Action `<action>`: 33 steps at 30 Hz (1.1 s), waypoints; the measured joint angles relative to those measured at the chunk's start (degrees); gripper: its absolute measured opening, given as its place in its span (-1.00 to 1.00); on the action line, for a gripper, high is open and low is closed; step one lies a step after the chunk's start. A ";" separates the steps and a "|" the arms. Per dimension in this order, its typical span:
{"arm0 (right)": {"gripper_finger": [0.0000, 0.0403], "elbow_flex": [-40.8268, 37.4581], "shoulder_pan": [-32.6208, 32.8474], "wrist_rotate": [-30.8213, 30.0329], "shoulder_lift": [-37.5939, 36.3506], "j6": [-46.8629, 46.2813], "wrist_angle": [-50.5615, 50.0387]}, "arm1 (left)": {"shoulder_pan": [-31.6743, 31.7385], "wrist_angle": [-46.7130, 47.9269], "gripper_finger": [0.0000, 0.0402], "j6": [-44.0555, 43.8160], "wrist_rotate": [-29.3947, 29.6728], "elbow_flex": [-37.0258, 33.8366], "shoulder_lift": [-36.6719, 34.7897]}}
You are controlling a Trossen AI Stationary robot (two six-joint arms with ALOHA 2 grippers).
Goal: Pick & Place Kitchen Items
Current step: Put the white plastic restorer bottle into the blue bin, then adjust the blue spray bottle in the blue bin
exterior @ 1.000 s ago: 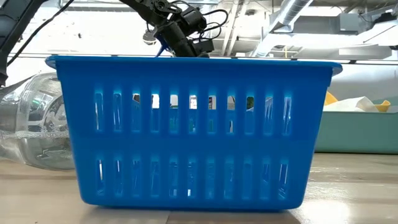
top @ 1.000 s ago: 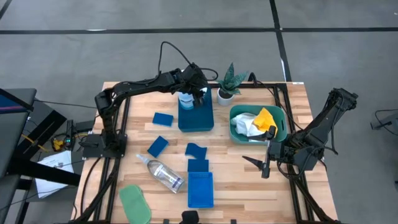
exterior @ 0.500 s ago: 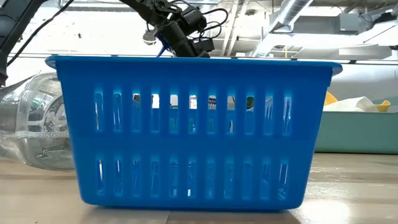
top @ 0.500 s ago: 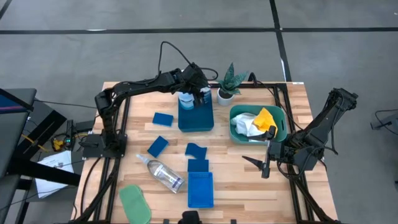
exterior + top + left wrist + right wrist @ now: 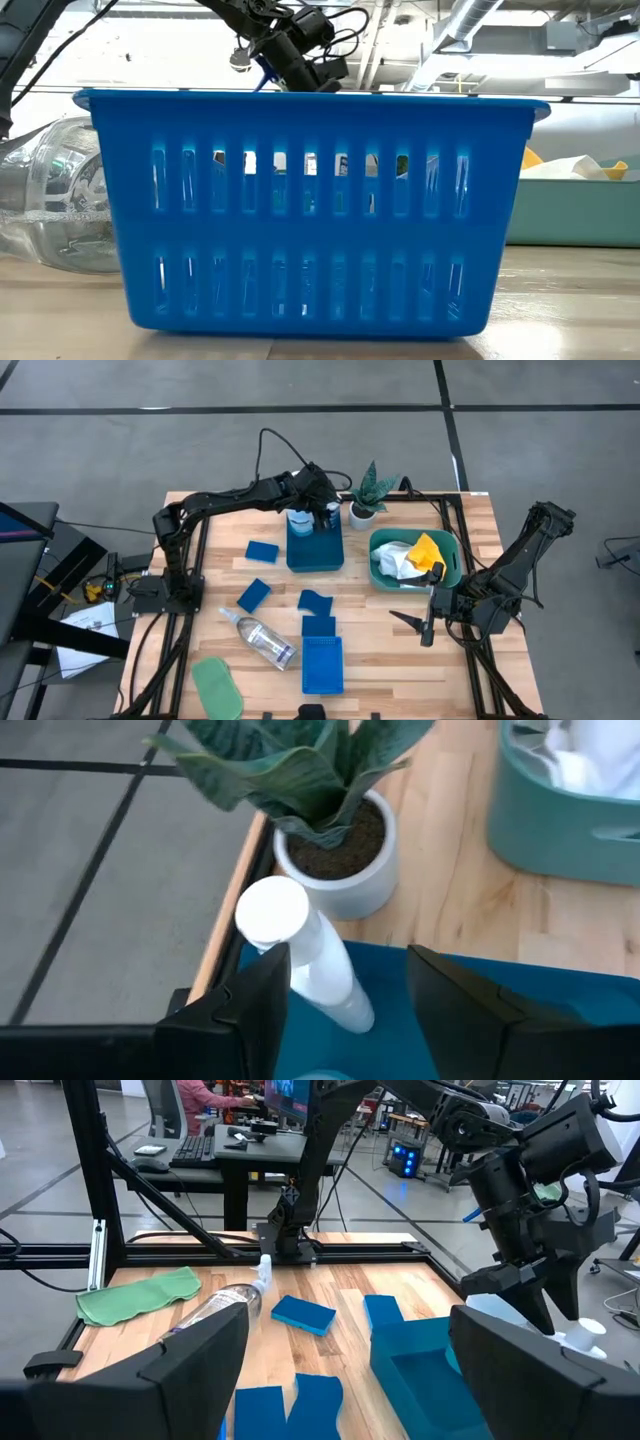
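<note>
Since a second ago, your left gripper [image 5: 345, 995] has opened partway; its fingers [image 5: 262, 1005] now stand parted on either side of the white bottle [image 5: 300, 950], whether touching it you cannot tell. That bottle stands tilted in the blue tray [image 5: 318, 550] just beside the potted plant [image 5: 368, 492]. Near the teal tub [image 5: 452, 565], your right gripper [image 5: 428, 622] waits over the counter [image 5: 380, 650], fingers wide apart and empty. Nothing else has shifted; the clear bottle [image 5: 262, 640] lies well apart from the plant.
</note>
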State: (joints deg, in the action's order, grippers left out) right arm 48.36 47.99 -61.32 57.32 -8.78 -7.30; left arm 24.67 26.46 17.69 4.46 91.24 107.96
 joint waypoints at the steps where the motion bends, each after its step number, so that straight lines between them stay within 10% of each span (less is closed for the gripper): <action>1: 0.67 0.00 -0.01 0.01 -0.01 -0.01 0.00 | 0.00 0.00 -0.03 -0.02 -0.38 0.00 0.00; 33: 0.67 0.00 0.00 0.59 0.00 -0.02 0.01 | -0.55 2.70 -0.03 -0.13 -3.57 0.00 -0.02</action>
State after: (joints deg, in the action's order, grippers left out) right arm 48.36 47.99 -60.73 57.32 -8.80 -7.29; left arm 24.12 29.15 17.56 0.89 91.24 107.94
